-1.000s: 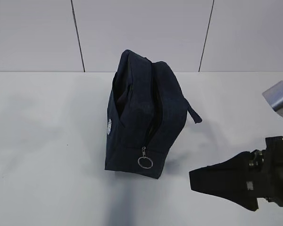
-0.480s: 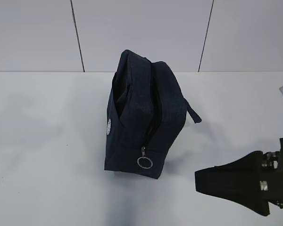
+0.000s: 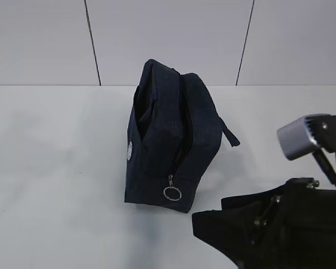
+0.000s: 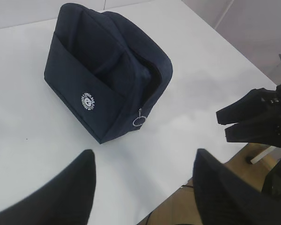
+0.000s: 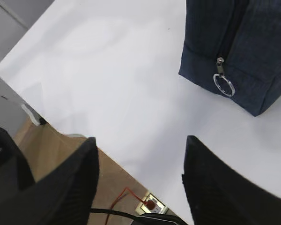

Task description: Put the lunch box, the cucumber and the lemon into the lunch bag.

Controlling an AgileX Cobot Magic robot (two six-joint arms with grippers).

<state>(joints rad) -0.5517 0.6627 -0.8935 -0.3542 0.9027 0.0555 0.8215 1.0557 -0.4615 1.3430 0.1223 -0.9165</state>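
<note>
The lunch bag (image 3: 172, 140) stands upright on the white counter (image 3: 56, 168), its narrow end with the ring pull (image 3: 172, 193) turned toward the front edge, likely so the zipper is easy to reach. The zipper line looks closed or nearly so, though a dark slit along the top makes this hard to judge. No lunch box, cucumber or lemon shows in any view (they may be inside the bag, or simply out of frame). The left claw (image 4: 143, 187) hovers well apart from the bag with its fingers spread and nothing between them. The right claw (image 5: 140, 180) is also apart and empty, low near the counter's front edge, just off the bag's zipper corner. Only the left seems parked clear of the bag; the right is moving toward it.
</note>
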